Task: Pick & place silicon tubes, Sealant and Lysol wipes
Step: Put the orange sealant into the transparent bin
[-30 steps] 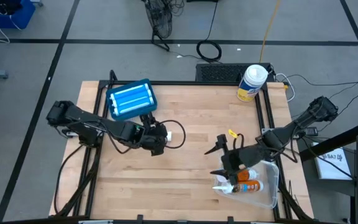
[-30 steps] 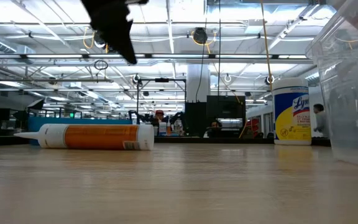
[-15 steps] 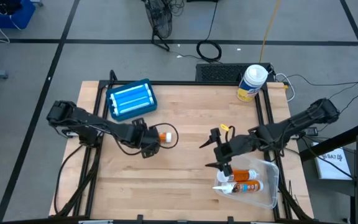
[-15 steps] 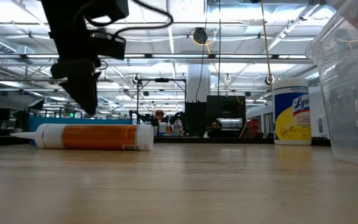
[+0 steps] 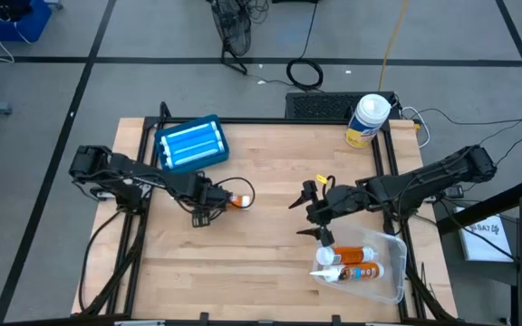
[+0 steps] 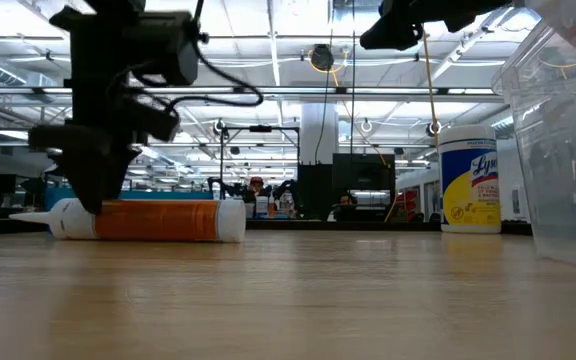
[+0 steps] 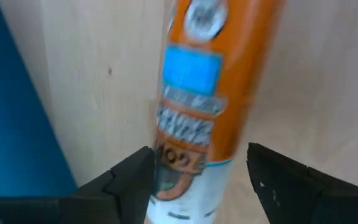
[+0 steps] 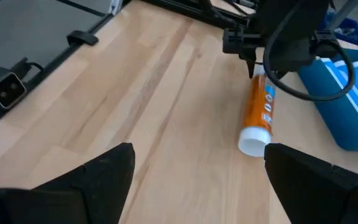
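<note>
An orange sealant tube (image 5: 235,201) lies on its side on the wooden table (image 5: 270,172), left of centre. My left gripper (image 5: 203,206) points down over the tube's nozzle end (image 6: 63,218). It is open, with a finger on either side of the tube (image 7: 197,106). My right gripper (image 5: 313,214) hangs open above the table's middle, holding nothing, and faces the tube (image 8: 258,112). The Lysol wipes (image 5: 368,120) stand upright at the far right corner. Two more tubes (image 5: 356,263) lie in a clear bin (image 5: 390,281). My left gripper comes from above, its fingers lying across the tube near the nozzle end. One finger (image 7: 132,180) stands right against the tube's side (image 7: 166,168). A thin strip of table shows beside the other finger (image 7: 278,177). I cannot tell whether either one touches.
A blue box (image 5: 190,145) lies at the far left, close behind the left arm. The clear bin takes up the near right corner. Bare wood lies between the two grippers and along the near edge. Black frame rails (image 5: 392,172) border the table.
My left gripper has sunk to the table and tipped to point down, shifting toward the table's left edge along the tube to its nozzle end. My right gripper has moved from above the clear bin toward the table's middle. The tube has rolled a little and its nozzle end has shifted slightly left.
</note>
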Available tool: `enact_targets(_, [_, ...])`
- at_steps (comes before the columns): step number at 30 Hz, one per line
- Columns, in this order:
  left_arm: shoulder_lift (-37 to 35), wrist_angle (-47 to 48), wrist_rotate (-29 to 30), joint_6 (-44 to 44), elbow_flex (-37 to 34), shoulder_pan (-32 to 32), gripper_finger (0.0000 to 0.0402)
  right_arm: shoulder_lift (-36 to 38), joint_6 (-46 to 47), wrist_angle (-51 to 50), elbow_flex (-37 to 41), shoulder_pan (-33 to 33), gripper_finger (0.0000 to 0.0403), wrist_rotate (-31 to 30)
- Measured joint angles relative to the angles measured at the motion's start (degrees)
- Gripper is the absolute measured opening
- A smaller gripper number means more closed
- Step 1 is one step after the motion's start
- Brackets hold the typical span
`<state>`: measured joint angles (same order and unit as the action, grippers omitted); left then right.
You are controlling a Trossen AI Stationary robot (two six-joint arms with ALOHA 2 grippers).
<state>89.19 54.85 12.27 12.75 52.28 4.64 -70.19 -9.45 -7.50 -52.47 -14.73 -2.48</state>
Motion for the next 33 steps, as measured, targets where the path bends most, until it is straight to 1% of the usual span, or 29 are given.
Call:
enact_targets(4, [-0.25,-3.49,-1.58,-0.34,-4.05,-1.16,0.0251,0.0,-0.5,0.01,0.42,0.55,0.0334,1.41])
enact_targets(8, [-0.46,-8.52,-0.6,-0.58,-8.15,-1.49,0.0253,0.0,-0.68,0.08,0.42,1.15,0.0334,3.72])
enact_targets(10, [-0.24,-9.76,1.6,1.5,-9.33,-1.39,0.0259,0.0,-0.68,0.08,0.42,1.32,0.0334,4.2])
enact_targets(12, [-0.01,-10.83,1.68,5.64,-9.74,-1.23,0.0265,0.0,-0.68,0.1,0.42,1.32,0.0334,4.15])
enact_targets(13, [-0.04,-11.3,0.89,6.49,-10.08,-1.18,0.0269,0.0,-0.68,0.1,0.42,1.32,0.0334,4.17])
enact_targets(16, [-0.22,-15.57,-6.39,6.95,-11.21,-1.2,0.0274,0.0,-0.68,0.08,0.42,1.31,0.0334,4.18])
enact_targets(17, [-0.2,-17.24,-7.76,6.89,-11.58,-1.01,0.0273,0.0,-0.68,0.08,0.42,1.29,0.0334,4.19])
enact_targets(18, [-0.22,-19.13,-8.67,7.27,-12.02,-0.88,0.0272,0.0,-0.68,0.06,0.42,1.29,0.0334,4.17])
enact_targets(20, [-0.22,-21.45,-8.59,7.94,-12.37,-0.69,0.0267,0.0,-0.68,0.08,0.42,1.29,0.0334,4.17])
enact_targets(23, [-0.15,-22.82,-6.99,9.03,-12.29,-0.35,0.0251,0.0,-0.62,0.06,0.42,1.32,0.0334,4.14])
enact_targets(27, [0.02,-21.92,-5.57,8.94,-10.91,0.49,0.0223,0.0,-0.66,0.26,0.42,1.32,0.0334,4.09])
enact_targets(30, [0.33,-20.89,-4.42,6.87,-8.5,1.62,0.0223,0.0,-0.66,0.56,0.42,1.64,0.0334,4.0])
enact_targets(33, [0.43,-18.86,-3.16,4.47,-4.49,3.51,0.0222,0.0,-0.27,0.51,0.42,2.63,0.0334,3.79])
